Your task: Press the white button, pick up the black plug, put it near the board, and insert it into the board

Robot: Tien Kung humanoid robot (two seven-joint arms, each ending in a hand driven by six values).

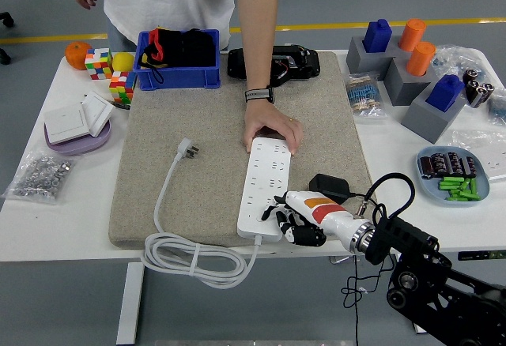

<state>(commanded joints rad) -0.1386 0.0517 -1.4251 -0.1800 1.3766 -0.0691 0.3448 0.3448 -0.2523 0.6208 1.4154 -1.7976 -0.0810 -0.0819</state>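
**Right hand set at the near end of the power strip**

A white power strip [265, 185] is laid lengthwise on the grey felt mat [198, 125], its far end pointing to about 12 o'clock and its near end at the mat's front edge. Rows of sockets are seen along its top. Its white cable [194, 261] is coiled off the near end, hanging past the table's front edge, and is run up to a white plug [188, 149] at the strip's 10 o'clock. The black plug [329, 186] is lain on the mat at the strip's 3 o'clock, just beside it, with a thin black cord [387, 184] looped away toward 4 o'clock.

The right hand [296, 218] is brought in from the lower right, its white back turned up and its black fingers [278, 207] curled narrowly against the strip's near corner; nothing is grasped. Whether a button is actually touched cannot be told.

The strip's far end is pressed down by a person's hand [273, 130], a band worn at the wrist. At 10 o'clock of the mat a blue bin [179, 59] is placed; at 2 o'clock, grey blocks [411, 73] with blue and orange pegs; at 3 o'clock, a plate [451, 174] of small parts.
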